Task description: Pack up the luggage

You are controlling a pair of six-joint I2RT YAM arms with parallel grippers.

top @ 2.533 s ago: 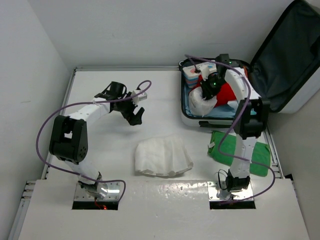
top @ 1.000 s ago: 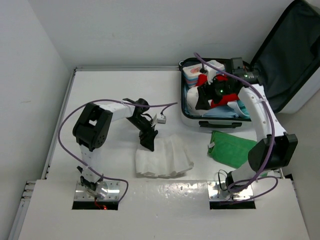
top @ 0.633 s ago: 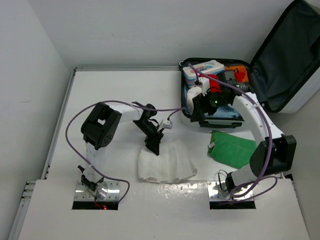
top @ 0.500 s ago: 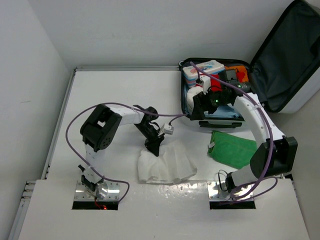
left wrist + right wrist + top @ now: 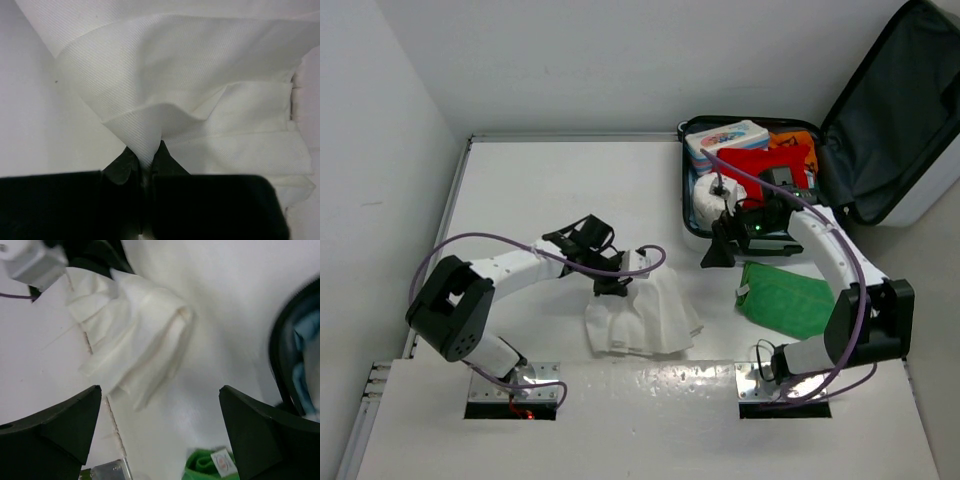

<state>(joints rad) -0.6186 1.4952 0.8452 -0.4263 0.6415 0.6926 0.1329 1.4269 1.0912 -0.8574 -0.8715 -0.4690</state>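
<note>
Overhead camera: my left gripper (image 5: 612, 285) is clamped on one edge of a white folded cloth (image 5: 645, 318), which spreads out past the jaws. My right gripper (image 5: 717, 252) hangs wide open, holding nothing. The luggage (image 5: 890, 110) lies open just behind those jaws, and a green cloth (image 5: 790, 300) lies beside them.

Left wrist camera: the jaws pinch a raised fold of the cloth.

Right wrist camera: my spread fingers (image 5: 55, 425) frame the white cloth. The luggage rim is to the right of the jaws.

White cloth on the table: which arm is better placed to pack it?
Left. The left gripper is shut on a fold of the white cloth; the right gripper hangs open, empty, near the luggage.
</note>
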